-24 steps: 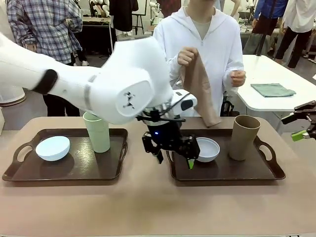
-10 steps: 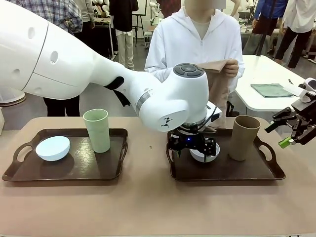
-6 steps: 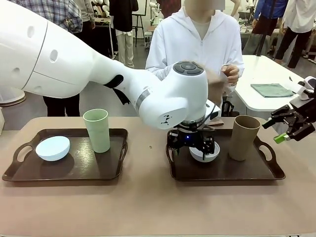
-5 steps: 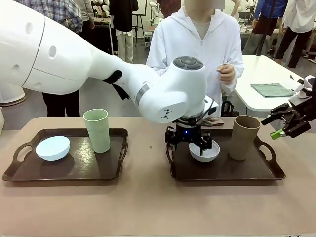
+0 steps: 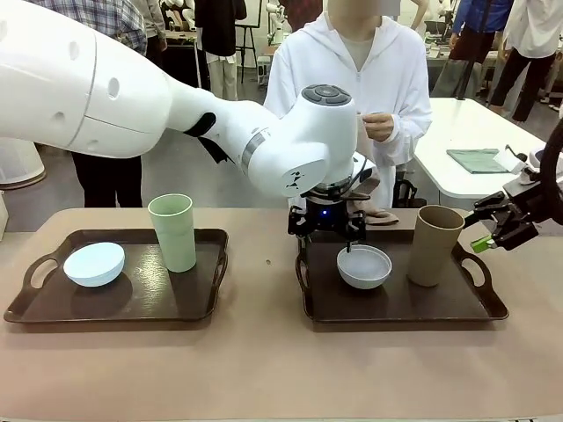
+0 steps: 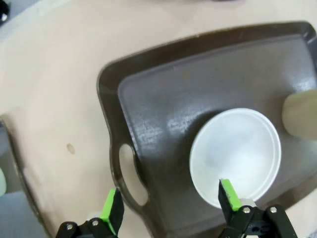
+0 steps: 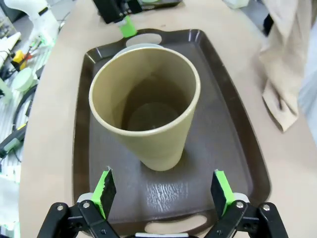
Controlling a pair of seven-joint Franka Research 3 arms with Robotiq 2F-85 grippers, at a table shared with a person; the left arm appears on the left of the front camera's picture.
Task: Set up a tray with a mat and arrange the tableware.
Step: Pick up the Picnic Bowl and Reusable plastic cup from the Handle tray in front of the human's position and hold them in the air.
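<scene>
Bluish-white bowl (image 6: 235, 153) beneath wide-open, empty left tool (image 6: 170, 207)

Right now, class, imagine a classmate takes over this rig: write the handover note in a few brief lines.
Left hand: open, empty, over the right tray, one finger above the bluish white bowl.
Right hand: open, empty, facing the tan tumbler, not touching it.
Right tray holds that bowl and tumbler. The left tray holds the pale blue bowl and light green tumbler.
The tan cloth is held up by a person, its lower end on the table beyond the right tray.
Done: tableware shared between trays.
Left: no mat lies in either tray; probably clear a tray, lay the cloth, rearrange.
</scene>
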